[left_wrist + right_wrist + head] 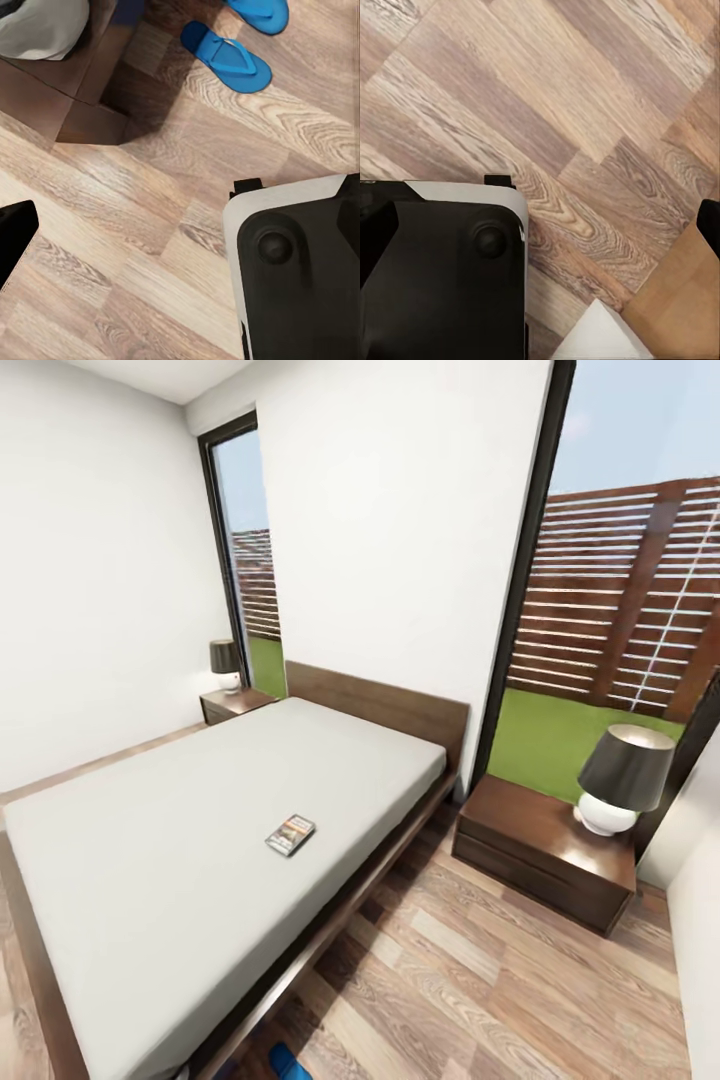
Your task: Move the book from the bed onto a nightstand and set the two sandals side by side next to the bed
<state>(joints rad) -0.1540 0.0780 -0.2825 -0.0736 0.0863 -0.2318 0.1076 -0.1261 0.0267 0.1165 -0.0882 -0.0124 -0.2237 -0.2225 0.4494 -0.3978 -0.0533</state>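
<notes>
The book (290, 834), dark with an orange band, lies flat on the pale mattress of the bed (180, 830), close to its right edge. A nightstand (545, 850) stands right of the headboard, and a second nightstand (235, 703) stands at the far side. Both blue sandals (225, 56) (259, 13) lie on the plank floor beside the bed's corner (75, 97). One sandal (288, 1062) peeks in at the bottom of the head view. My left gripper (184, 221) and right gripper (540, 221) hang open over the floor, holding nothing.
Each nightstand carries a lamp with a dark shade (622, 775) (225, 663). Tall windows flank the wall behind the headboard. My own base (300, 262) (442, 270) sits on the floor under both wrists. Light wood and a white edge (600, 334) lie near the right gripper.
</notes>
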